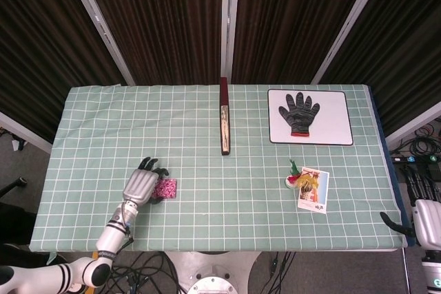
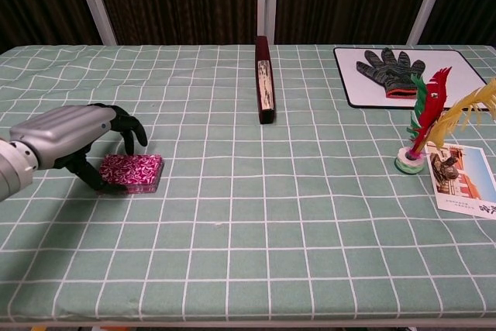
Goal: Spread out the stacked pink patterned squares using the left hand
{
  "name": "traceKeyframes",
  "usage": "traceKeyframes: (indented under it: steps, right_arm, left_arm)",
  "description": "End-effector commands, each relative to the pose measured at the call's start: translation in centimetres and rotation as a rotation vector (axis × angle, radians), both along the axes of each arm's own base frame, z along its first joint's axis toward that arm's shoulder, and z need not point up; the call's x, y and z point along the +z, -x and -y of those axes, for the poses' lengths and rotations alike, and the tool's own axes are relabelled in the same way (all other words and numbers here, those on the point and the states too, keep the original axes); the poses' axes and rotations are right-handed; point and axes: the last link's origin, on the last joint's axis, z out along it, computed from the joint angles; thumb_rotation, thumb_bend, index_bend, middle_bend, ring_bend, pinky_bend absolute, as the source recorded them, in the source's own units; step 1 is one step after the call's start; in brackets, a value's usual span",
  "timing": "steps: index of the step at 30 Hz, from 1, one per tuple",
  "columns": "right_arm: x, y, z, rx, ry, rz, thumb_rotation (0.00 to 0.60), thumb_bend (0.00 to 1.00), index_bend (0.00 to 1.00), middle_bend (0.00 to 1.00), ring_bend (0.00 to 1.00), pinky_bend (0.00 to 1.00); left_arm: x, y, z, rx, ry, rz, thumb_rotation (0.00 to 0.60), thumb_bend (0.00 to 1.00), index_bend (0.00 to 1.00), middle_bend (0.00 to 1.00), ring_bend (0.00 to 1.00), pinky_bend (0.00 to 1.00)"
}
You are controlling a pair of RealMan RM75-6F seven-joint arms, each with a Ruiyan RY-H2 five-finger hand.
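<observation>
The stack of pink patterned squares (image 2: 133, 172) lies on the green checked cloth at the front left, and shows small in the head view (image 1: 167, 188). My left hand (image 2: 70, 141) arches over its left part. The black fingers (image 2: 132, 131) curl down at the stack's far edge and the thumb presses its near left edge, so the hand grips the stack. In the head view the left hand (image 1: 141, 185) covers the stack's left side. My right hand (image 1: 426, 224) shows only partly at the lower right edge, off the table; how its fingers lie is unclear.
A dark wooden bar (image 2: 264, 79) lies at the centre back. A knitted glove (image 2: 390, 67) rests on a white board (image 2: 442, 91) at back right. A feathered shuttlecock (image 2: 418, 133) stands beside a postcard (image 2: 465, 180) at the right.
</observation>
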Motion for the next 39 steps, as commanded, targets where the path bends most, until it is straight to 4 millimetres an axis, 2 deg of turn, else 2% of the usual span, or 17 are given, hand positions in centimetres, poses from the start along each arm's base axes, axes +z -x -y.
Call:
traceKeyframes:
  steps: [1, 12, 22, 28, 33, 39]
  right_arm:
    - [0.0, 0.0, 0.0, -0.001, -0.001, 0.0, 0.6, 0.1, 0.0, 0.0, 0.0, 0.0]
    - [0.0, 0.2, 0.0, -0.007, 0.002, 0.001, 0.6, 0.1, 0.0, 0.0, 0.0, 0.0]
    - [0.0, 0.4, 0.1, -0.013, 0.0, 0.002, 0.6, 0.1, 0.0, 0.0, 0.0, 0.0]
    - [0.0, 0.2, 0.1, -0.011, 0.001, -0.004, 0.6, 0.1, 0.0, 0.0, 0.0, 0.0]
    - [-0.2, 0.0, 0.0, -0.01, -0.003, -0.009, 0.6, 0.1, 0.0, 0.0, 0.0, 0.0]
    - [-0.4, -0.2, 0.0, -0.011, -0.005, -0.019, 0.6, 0.1, 0.0, 0.0, 0.0, 0.0]
  left_arm:
    - [0.0, 0.0, 0.0, -0.002, -0.002, -0.003, 0.6, 0.17, 0.32, 0.4, 0.09, 0.08]
    - [0.0, -0.2, 0.0, -0.01, -0.016, 0.007, 0.6, 0.18, 0.33, 0.45, 0.12, 0.08]
    - [0.3, 0.0, 0.2, -0.008, -0.024, 0.039, 0.6, 0.24, 0.34, 0.47, 0.14, 0.08]
    - [1.6, 0.1, -0.3, 0.0, -0.055, 0.072, 0.6, 0.24, 0.34, 0.48, 0.15, 0.08]
    - [3.7, 1.2, -1.4, 0.023, -0.11, 0.069, 0.6, 0.24, 0.34, 0.48, 0.15, 0.08]
    - [5.1, 4.2, -2.5, 0.087, -0.165, 0.036, 0.6, 0.24, 0.34, 0.49, 0.15, 0.08]
